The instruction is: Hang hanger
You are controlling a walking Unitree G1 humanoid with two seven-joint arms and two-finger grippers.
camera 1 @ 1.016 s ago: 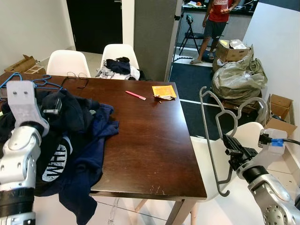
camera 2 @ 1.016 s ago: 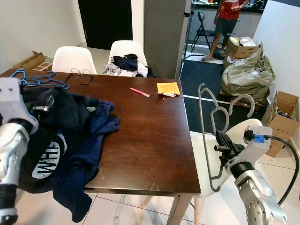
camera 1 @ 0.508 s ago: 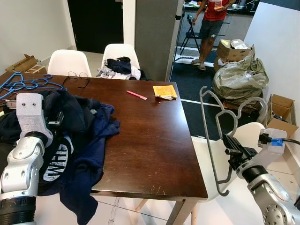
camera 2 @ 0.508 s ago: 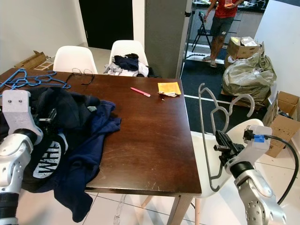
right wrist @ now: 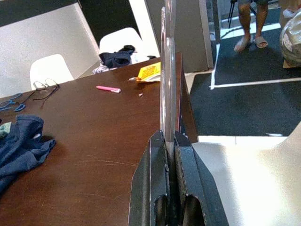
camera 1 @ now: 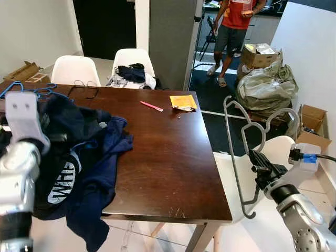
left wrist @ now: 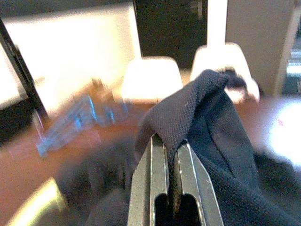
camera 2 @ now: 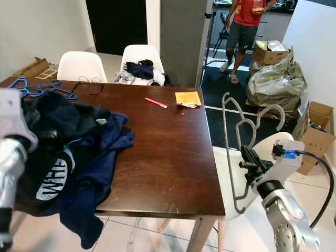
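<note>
A grey hanger [camera 1: 233,157] stands upright just off the right edge of the dark wooden table [camera 1: 168,157], its hook end high. My right gripper [camera 1: 261,170] is shut on its lower bar; the right wrist view looks along the hanger [right wrist: 167,70] pinched in that gripper [right wrist: 169,141]. At the table's left lies a heap of dark navy clothes [camera 1: 89,152]. My left arm [camera 1: 21,152] is over the heap. In the left wrist view my left gripper [left wrist: 171,146] is shut on a raised fold of navy garment [left wrist: 211,108].
Blue hangers [camera 1: 21,89], a pink pen [camera 1: 151,106] and a yellow paper [camera 1: 184,101] lie on the table. White chairs [camera 1: 76,71] stand behind it, another [camera 1: 278,149] by my right arm. A person [camera 1: 231,31] stands beyond, near bags and boxes [camera 1: 268,86].
My left arm has swung further left and up with the navy fold in its gripper. The person at the back has stepped closer. The right arm and hanger have stayed put.
</note>
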